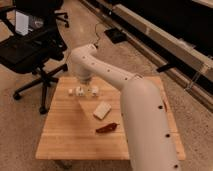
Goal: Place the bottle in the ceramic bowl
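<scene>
The small whitish bottle (92,90) lies on its side at the far left of the wooden table (65,135). My gripper (81,89) hangs from the white arm straight down onto the middle of the bottle and covers part of it. The orange-red ceramic bowl is hidden behind my forearm, which crosses the right half of the table.
A plain white block (102,110) lies mid-table, with a dark red chili pepper (106,128) just in front of it. A black office chair (30,50) stands beyond the table's left corner. A black device (116,34) lies on the floor behind.
</scene>
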Tool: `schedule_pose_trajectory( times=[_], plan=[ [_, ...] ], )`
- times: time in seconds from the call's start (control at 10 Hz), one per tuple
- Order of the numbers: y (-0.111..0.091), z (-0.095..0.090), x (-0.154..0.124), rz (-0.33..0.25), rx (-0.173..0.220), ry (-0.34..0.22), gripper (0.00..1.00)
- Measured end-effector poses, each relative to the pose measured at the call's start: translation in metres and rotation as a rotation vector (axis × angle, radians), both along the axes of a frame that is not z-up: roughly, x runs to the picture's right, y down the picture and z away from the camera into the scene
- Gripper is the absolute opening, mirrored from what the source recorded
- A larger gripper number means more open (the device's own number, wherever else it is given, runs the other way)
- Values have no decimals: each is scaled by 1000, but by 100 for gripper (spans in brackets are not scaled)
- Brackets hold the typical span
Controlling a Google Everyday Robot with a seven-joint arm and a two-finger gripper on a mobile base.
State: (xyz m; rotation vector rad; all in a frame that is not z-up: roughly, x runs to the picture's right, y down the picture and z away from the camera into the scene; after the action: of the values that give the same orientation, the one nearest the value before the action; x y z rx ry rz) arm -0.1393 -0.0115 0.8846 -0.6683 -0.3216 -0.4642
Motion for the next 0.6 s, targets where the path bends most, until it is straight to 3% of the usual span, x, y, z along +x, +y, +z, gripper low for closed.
schedule_pose_trajectory(
  times=[0.4, 0.6],
  plan=[
    [-17, 50, -4, -10, -40, 73, 80],
    [-11, 71, 8, 2, -62, 118, 80]
  ],
)
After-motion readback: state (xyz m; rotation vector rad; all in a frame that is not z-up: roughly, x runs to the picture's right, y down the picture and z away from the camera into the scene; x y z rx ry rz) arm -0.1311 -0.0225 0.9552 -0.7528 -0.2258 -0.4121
